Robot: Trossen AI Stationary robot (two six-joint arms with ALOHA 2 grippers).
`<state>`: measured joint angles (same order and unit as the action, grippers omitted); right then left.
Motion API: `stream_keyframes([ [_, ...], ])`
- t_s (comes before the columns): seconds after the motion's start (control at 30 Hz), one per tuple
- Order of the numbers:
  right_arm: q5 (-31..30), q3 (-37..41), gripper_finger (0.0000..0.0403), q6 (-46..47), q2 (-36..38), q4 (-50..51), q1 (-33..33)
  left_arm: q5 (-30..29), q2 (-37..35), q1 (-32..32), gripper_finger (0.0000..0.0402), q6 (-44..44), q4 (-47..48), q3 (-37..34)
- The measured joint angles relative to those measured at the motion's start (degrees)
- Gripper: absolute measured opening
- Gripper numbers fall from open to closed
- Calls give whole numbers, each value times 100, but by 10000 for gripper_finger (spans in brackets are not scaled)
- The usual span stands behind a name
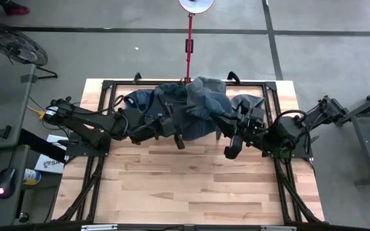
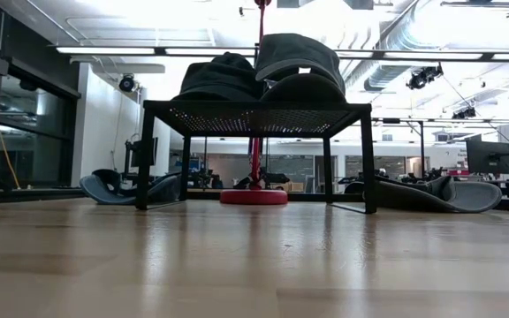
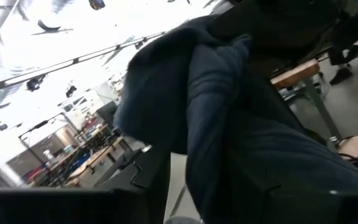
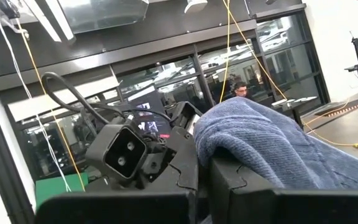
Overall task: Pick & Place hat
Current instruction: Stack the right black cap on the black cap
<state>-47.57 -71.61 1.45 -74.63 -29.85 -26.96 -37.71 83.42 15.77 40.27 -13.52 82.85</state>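
My left gripper (image 1: 180,138) and right gripper (image 1: 232,149) sit beside the hats (image 1: 201,102) on the rack (image 2: 254,110); the left fingers are partly open, the right ones shut; whether the left ones are moving I cannot tell.

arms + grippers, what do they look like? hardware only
Both arms are matte black, built of blocky jointed segments with looped black cables. The left arm has a yellow tag by its base. The right arm ends in a rounded black gripper. The left gripper is among dark fabric.
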Motion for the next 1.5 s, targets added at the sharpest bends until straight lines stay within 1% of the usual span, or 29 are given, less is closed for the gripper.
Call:
stream_keyframes([
  [0.1,-2,0,0,-24,0,0,-2,-116,0,3,106,-5,-6,0],
  [0.17,-4,0,0,-26,0,0,-2,-147,0,42,76,-15,0,0],
  [0.27,-1,0,0,-33,0,7,-2,-144,0,63,19,-25,-3,0],
  [0.3,-2,0,0,-37,0,13,-2,-145,0,98,11,-45,0,0],
  [0.43,-34,0,9,-67,0,17,-4,-144,0,118,8,-61,0,0],
  [0.7,87,0,66,-611,5,20,-9,-140,-7,122,3,-152,34,0],
  [0.9,281,0,125,-1136,16,27,-9,-103,-36,125,2,-181,92,0],
  [1.17,307,2,209,-1589,272,275,-67,180,-276,125,1,-750,590,2],
  [1.27,149,2,227,-1850,448,472,-175,492,-438,125,1,-1077,905,1],
  [1.37,28,2,233,-2074,610,755,-283,918,-590,118,1,-1451,1262,2],
  [1.5,-34,2,230,-2168,793,1270,-374,1816,-780,113,0,-1929,1657,0],
])
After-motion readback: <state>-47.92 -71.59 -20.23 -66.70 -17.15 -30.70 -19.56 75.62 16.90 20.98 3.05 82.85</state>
